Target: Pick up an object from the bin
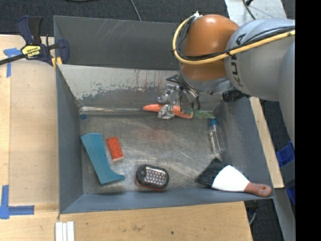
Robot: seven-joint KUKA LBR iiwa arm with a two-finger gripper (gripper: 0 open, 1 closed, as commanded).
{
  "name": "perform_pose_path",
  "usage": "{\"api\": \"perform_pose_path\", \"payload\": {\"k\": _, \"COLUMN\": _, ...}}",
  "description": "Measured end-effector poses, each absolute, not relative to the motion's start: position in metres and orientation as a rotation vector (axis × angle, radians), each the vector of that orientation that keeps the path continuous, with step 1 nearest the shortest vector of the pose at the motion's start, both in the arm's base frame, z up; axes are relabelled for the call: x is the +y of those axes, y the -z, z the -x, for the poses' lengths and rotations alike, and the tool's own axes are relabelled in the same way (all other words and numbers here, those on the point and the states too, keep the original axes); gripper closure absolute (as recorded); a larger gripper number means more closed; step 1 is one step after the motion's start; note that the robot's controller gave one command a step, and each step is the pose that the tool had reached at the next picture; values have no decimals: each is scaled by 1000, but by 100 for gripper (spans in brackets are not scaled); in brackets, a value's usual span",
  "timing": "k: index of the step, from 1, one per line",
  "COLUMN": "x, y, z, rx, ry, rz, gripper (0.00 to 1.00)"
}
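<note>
Toward the lower left of the grey bin (70, 149), a teal wedge-shaped block (100, 158) lies flat, with a small orange-red block (115, 148) just beside it on its right. Above them, along the foot of the back wall, a clear rod (113, 111) stretches across. Near the front wall at lower centre sits a black oval thing (151, 176) with a dotted face. At upper centre right, the pincer (168, 109) hangs below the arm's orange cover (205, 46) and meets a long orange thing (150, 107) lying close to the back wall. The pincer's metal overlaps the middle of that thing, but I cannot tell whether it is wide, narrow or gripping. Right of it, a clear pen-like tube (214, 138) lies pointing toward the front wall. At the lower right corner rests a brush (231, 178) with black bristles, a white body and a brown handle.
</note>
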State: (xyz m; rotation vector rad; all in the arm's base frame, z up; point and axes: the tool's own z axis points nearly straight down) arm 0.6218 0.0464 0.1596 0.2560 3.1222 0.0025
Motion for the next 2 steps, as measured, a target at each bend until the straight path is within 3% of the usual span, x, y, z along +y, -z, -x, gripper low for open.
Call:
{"api": "perform_pose_path", "payload": {"k": 1, "x": 46, "y": -162, "z": -621, "rx": 3124, "ry": -2, "rz": -254, "gripper": 100}}
{"api": "perform_pose_path", "payload": {"k": 2, "x": 26, "y": -207, "z": -608, "rx": 3139, "ry": 1, "rz": -204, "gripper": 100}}
